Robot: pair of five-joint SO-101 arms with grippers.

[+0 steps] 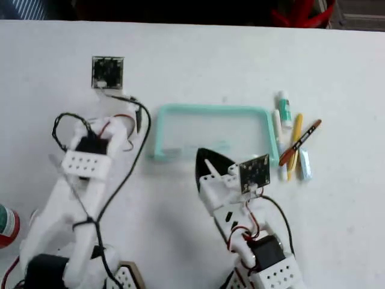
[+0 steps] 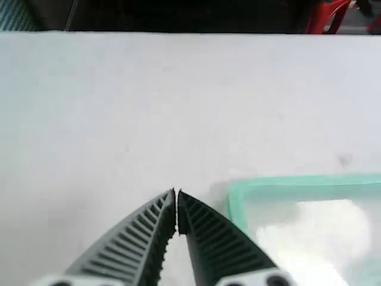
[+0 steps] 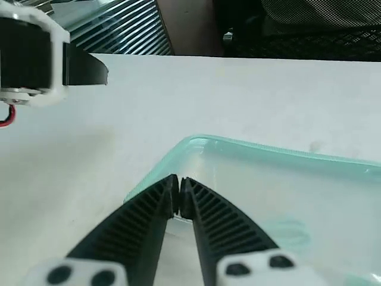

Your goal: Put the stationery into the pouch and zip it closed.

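On the tabletop [image 1: 198,60], mid-field: clear, teal-rimmed pouch [image 1: 210,109] lying flat, stationery [image 1: 293,144] just beside one short end. Probably light, limp and slippery; best taken by the stiffer rim. Right pincer [image 3: 178,182] pressed together at the rim, grip uncertain. Left pincer [image 2: 177,196] pressed together, empty, beside a corner.

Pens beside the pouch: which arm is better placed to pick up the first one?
Right. The right pincer, shut, sits at the near edge of the pouch, closer to the pens; the left pincer, also shut, is off the pouch's opposite end.
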